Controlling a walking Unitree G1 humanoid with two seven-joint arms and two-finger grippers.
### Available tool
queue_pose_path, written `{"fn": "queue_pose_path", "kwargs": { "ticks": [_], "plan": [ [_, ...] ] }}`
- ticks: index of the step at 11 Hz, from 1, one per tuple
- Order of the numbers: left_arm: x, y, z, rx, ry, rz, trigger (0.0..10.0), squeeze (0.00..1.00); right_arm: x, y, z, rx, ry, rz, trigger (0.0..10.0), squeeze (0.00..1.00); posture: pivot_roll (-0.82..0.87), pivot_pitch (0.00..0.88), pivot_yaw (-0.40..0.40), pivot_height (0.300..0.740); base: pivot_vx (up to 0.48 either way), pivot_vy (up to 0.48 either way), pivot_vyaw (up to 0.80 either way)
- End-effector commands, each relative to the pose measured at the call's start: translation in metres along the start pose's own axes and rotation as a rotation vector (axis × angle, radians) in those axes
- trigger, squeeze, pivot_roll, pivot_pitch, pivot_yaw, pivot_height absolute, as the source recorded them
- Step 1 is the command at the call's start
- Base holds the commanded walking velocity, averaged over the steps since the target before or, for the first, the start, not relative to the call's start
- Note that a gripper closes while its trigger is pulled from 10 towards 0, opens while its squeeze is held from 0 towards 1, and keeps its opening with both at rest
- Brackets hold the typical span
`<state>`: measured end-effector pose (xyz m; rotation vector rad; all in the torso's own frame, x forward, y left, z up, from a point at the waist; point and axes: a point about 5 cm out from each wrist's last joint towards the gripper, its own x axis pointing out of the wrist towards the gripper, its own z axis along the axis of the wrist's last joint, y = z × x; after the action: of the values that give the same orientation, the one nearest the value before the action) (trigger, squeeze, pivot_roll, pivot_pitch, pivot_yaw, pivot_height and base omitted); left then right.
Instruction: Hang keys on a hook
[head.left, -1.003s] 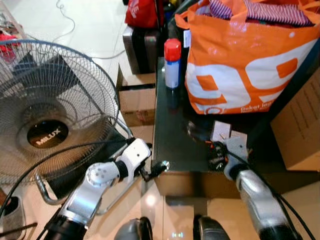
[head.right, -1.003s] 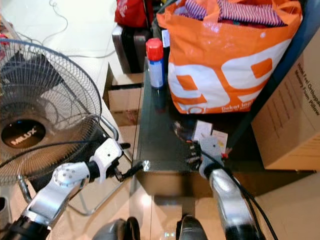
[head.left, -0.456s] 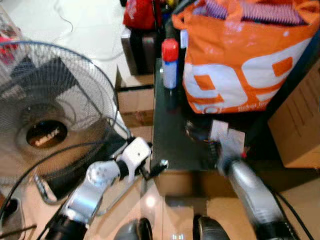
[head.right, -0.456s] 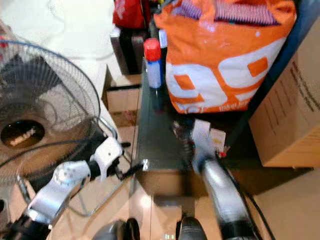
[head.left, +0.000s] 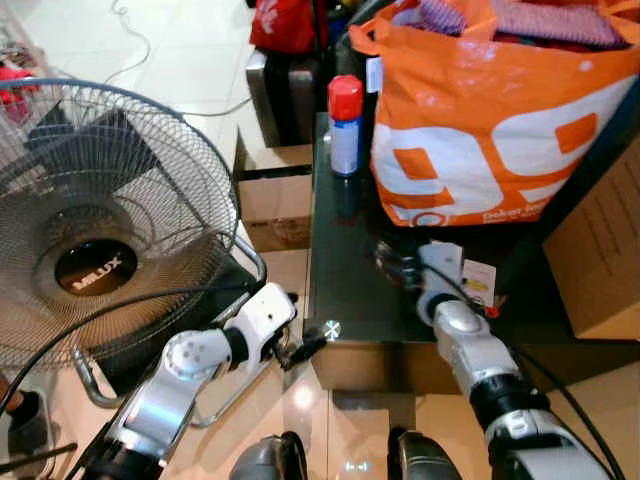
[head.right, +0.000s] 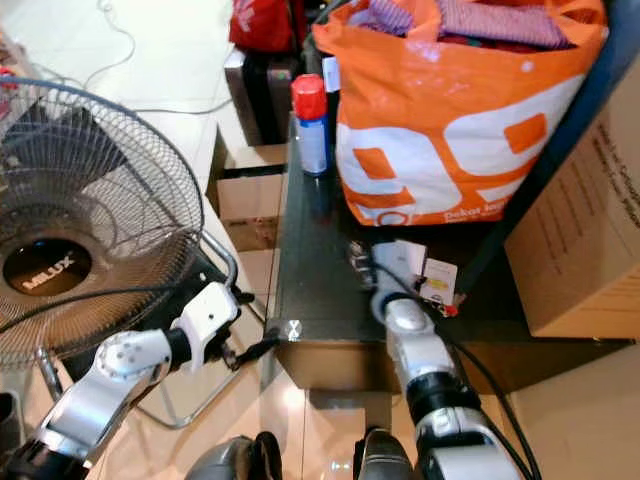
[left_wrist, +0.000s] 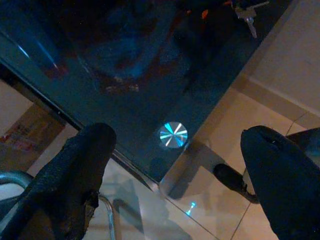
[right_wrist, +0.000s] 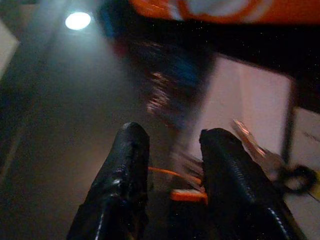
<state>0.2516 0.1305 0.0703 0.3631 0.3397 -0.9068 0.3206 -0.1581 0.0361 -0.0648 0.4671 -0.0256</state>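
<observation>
Dark glass surface (head.left: 345, 270) in front of me, w/ the keys (right_wrist: 260, 150) lying on it by a white card (right_wrist: 245, 110), near the front edge and right of centre. Orange tag bits (right_wrist: 187, 194) show between my fingers, short of the tips, in the right wrist view; that view is blurred, so I can't tell if anything is touching. My right tool (right_wrist: 172, 150) is low over the surface right at the keys, fingers (right_wrist: 125, 170) parted w/ a narrow gap, nothing gripped between them. From the head view my right arm reaches in over the front edge, wrist beside a small label card (head.left: 480, 280).

My left tool (head.left: 305, 348) hangs off the surface's front-left corner, by the round metal cap (left_wrist: 173, 134), fingers spread wide, holding nothing.

Further back: big orange bag (head.left: 490, 120) stuffed w/ cloth, red-capped spray can (head.left: 345, 125) beside it. Standing fan (head.left: 95, 220) on the floor to my left, cardboard box (head.left: 600, 250) to my right.
</observation>
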Motion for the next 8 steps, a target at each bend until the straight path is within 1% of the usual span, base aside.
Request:
{"fn": "queue_pose_path", "kwargs": {
  "ticks": [1, 2, 3, 4, 5, 6, 7, 8],
  "plan": [
    [-0.005, 0.001, -0.001, 0.001, 0.008, 0.002, 10.0, 0.0, 0.0, -0.003, -0.002, 0.055, -0.006, -0.018, 10.0, 0.0, -0.08, 0.226, 0.117, 0.74, 0.0, 0.0, 0.0],
    [-0.006, 0.0, -0.002, 0.0, 0.01, 0.002, 10.0, 0.0, -0.001, -0.002, 0.0, 0.063, -0.034, 0.012, 10.0, 0.0, -0.08, 0.226, 0.118, 0.74, 0.0, 0.0, 0.0],
    [-0.004, 0.0, -0.001, 0.0, 0.01, 0.0, 10.0, 0.0, -0.002, -0.01, -0.001, 0.038, -0.053, -0.024, 10.0, 0.0, -0.09, 0.219, 0.122, 0.74, 0.0, 0.0, 0.0],
    [-0.003, 0.0, 0.0, 0.0, 0.009, -0.001, 10.0, 0.0, -0.002, -0.017, -0.004, 0.029, -0.043, -0.065, 10.0, 0.0, -0.09, 0.217, 0.123, 0.74, 0.0, 0.0, 0.0],
    [-0.001, 0.001, 0.001, 0.001, 0.006, -0.002, 10.0, 0.0, -0.003, -0.022, -0.01, 0.043, -0.021, -0.053, 10.0, 0.0, -0.1, 0.215, 0.126, 0.74, 0.0, 0.0, 0.0],
    [-0.001, 0.001, 0.001, 0.002, 0.005, -0.004, 10.0, 0.0, -0.005, -0.019, -0.014, 0.043, -0.008, 0.005, 10.0, 0.0, -0.1, 0.215, 0.126, 0.74, 0.0, 0.0, 0.0],
    [0.0, 0.002, 0.002, 0.003, 0.003, -0.005, 10.0, 0.0, -0.008, -0.008, -0.023, 0.019, 0.028, 0.13, 10.0, 0.0, -0.1, 0.213, 0.129, 0.74, 0.0, 0.0, 0.0],
    [0.0, 0.002, 0.002, 0.004, 0.002, -0.006, 10.0, 0.0, -0.011, -0.001, -0.03, -0.011, 0.064, 0.23, 10.0, 0.0, -0.1, 0.21, 0.129, 0.74, 0.0, 0.0, 0.0]
  ]
}}
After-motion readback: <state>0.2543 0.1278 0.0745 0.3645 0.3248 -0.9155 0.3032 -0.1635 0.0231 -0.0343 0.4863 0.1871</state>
